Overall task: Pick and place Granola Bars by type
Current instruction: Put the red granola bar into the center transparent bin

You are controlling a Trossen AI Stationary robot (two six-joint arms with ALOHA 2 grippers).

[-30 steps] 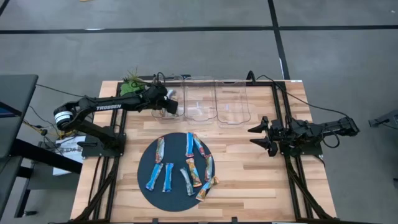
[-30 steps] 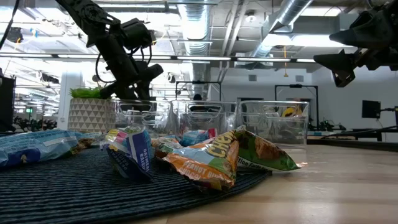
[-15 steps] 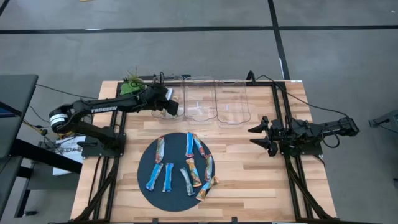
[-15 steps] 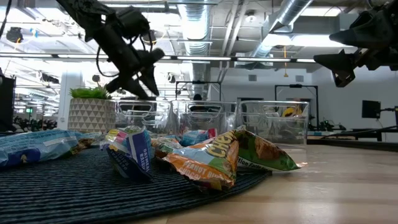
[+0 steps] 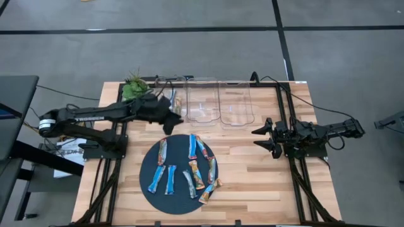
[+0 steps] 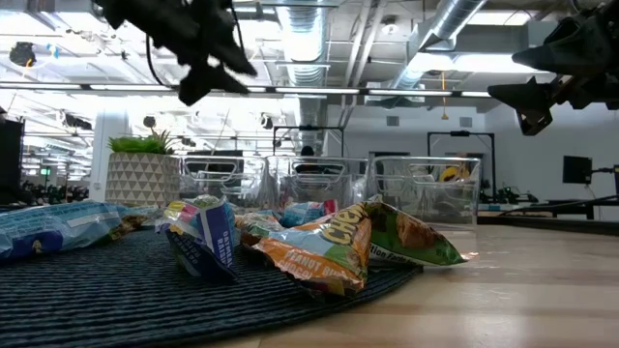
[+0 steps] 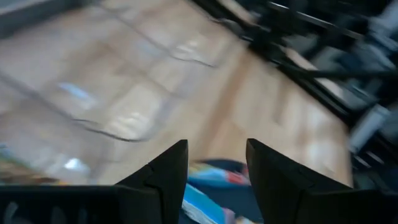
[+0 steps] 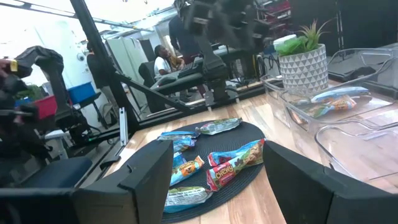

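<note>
Several granola bars (image 5: 192,165) in blue, tan and orange wrappers lie flat on a dark round mat (image 5: 148,165); the low view shows them close up (image 6: 319,246). A blue-and-white bar and a tan one lie in the left clear bin (image 5: 165,104), also seen in the right wrist view (image 8: 336,99). My left gripper (image 5: 175,121) hangs open and empty in the air between that bin and the mat, high in the low view (image 6: 215,63); its fingers (image 7: 163,171) stand apart. My right gripper (image 5: 257,139) waits open at the table's right side.
Three clear bins stand side by side at the far edge, the middle one (image 5: 202,101) and the right one (image 5: 235,102) beside the left. A potted plant (image 5: 134,85) sits at the far left corner. Bare wood (image 5: 246,170) lies right of the mat.
My left gripper has drawn back from over the left bin toward the near edge and the mat, rising as it went and tipping its fingers up from pointing down. The bars now show uncovered in that bin. The right arm has kept still.
</note>
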